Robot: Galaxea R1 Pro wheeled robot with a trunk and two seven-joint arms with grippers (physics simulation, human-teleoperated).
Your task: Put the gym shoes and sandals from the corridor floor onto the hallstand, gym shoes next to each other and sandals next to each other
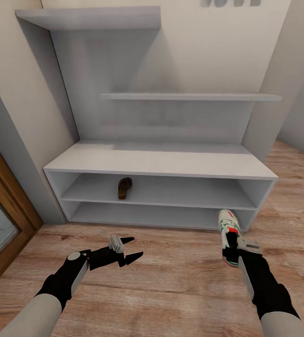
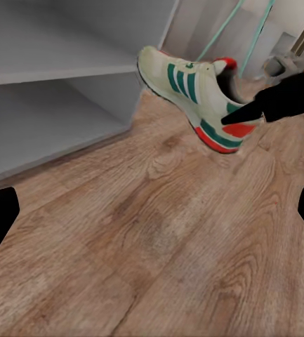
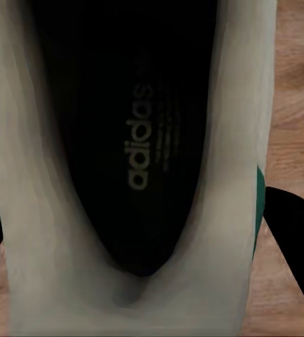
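Currently, one gym shoe (image 1: 228,230) is clamped at its heel end by the right pincer (image 1: 232,253), toe pointing toward the hallstand (image 1: 161,161), above the corridor floor (image 1: 170,281) by the rack's near right corner. The left pincer (image 1: 126,250) is spread wide and holds nothing. One sandal (image 1: 124,187) lies on the upper open shelf, left of centre. For a clean placement, the shoe should be carried level onto a shelf, with room kept alongside for its mate.
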